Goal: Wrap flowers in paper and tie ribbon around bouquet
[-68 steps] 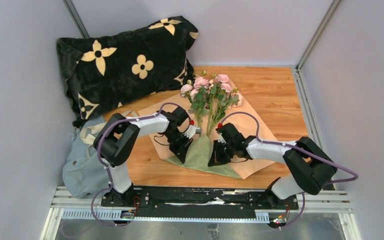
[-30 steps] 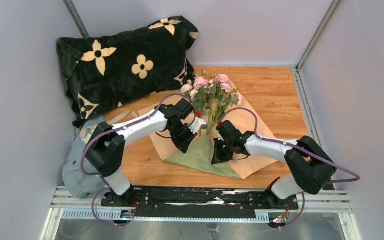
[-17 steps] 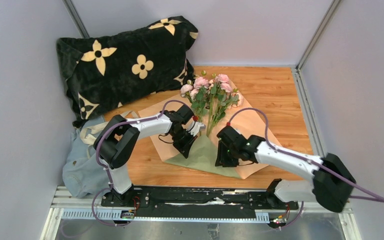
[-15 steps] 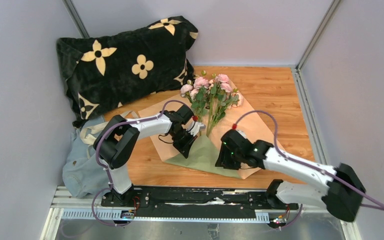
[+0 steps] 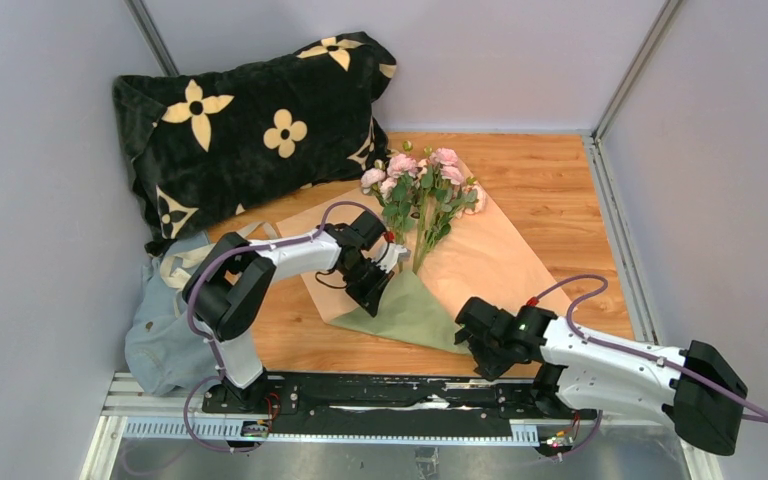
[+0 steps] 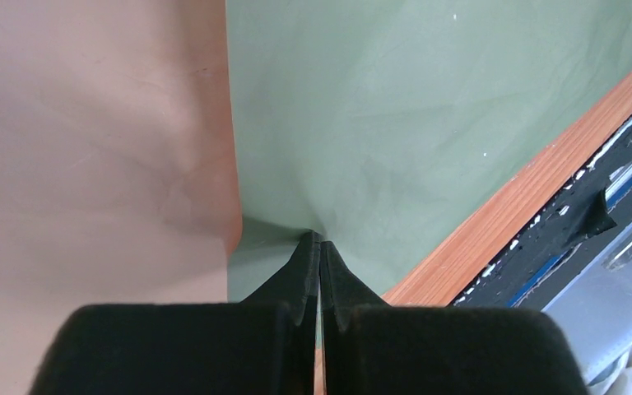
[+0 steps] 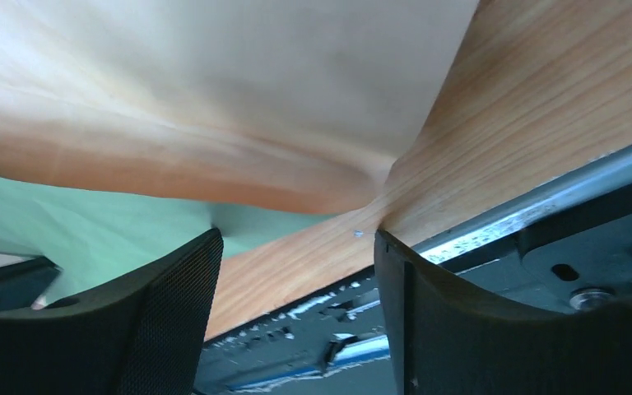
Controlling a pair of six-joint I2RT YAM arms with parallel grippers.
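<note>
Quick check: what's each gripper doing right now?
Left gripper: closed, pinching the olive-green paper.
Right gripper: open, holding nothing.

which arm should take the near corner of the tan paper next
Right, most likely. The right fingers stand open at the near corner of the tan paper, holding nothing. The left fingers are shut, pinching the green paper, so they are busy.

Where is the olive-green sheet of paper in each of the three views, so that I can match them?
Top external: the olive-green sheet lies at the centre, near the front table edge, below the flower stems.
Left wrist: the olive-green sheet fills the upper right.
Right wrist: the olive-green sheet is a strip at the lower left, under a tan fold.
Shared landmark: the tan sheet borders it in all three views.
</note>
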